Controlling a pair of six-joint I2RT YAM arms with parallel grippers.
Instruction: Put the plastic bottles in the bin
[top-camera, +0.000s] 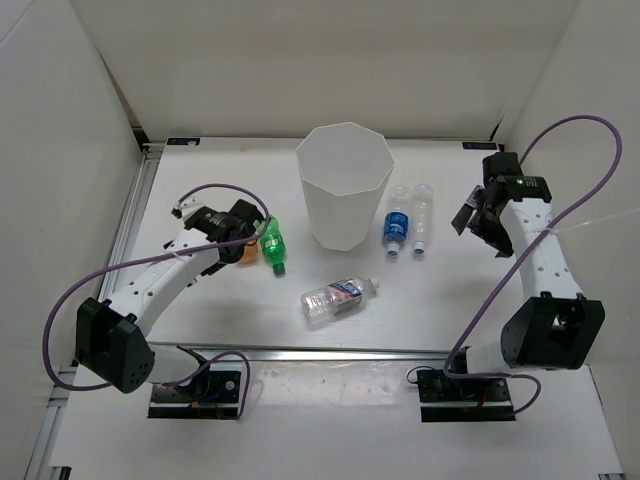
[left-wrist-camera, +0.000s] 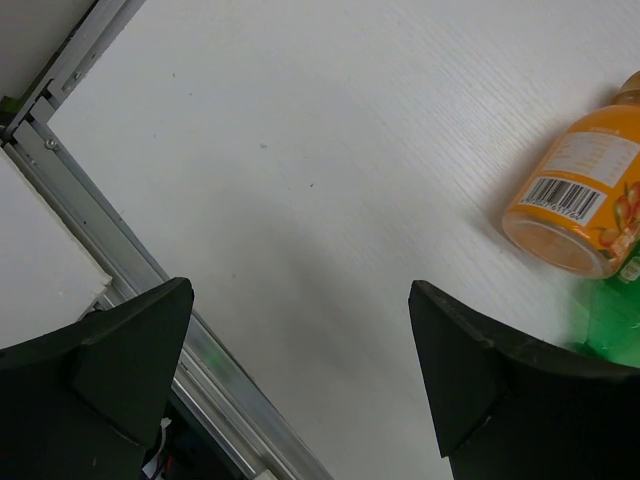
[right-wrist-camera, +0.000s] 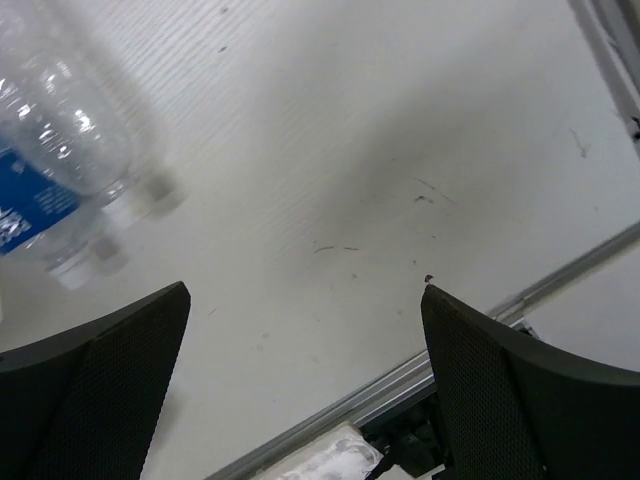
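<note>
The white bin (top-camera: 340, 215) stands upright at the far middle of the counter (top-camera: 200, 300), and all five bottles lie outside it on the counter.

The green bottle (top-camera: 273, 245) lies just left of the bin. The orange bottle (top-camera: 247, 252) is touching it on its left, partly under the left arm. In the left wrist view the orange bottle (left-wrist-camera: 580, 200) shows a black barcode with tiny digits, a white panel of print too small to read, and fruit pictures on the label. A patch of the green bottle (left-wrist-camera: 610, 315) shows beside it.

Just right of the bin lie two clear bottles side by side. One wears a blue label (top-camera: 398, 228) and the other is plain (top-camera: 422, 220). The right wrist view catches the blue label (right-wrist-camera: 20, 210), whose white lettering is cut off and unreadable.

A third clear bottle (top-camera: 338, 298) lies near the middle, on the near side of the bin. Its label is blue and white, and its writing is too small to read.

The left pincer (left-wrist-camera: 300, 290) is released, its jaws wide above bare counter just left of the orange bottle. The right pincer (right-wrist-camera: 305, 290) is also released, to the right of the pair of clear bottles and grasping nothing.
</note>
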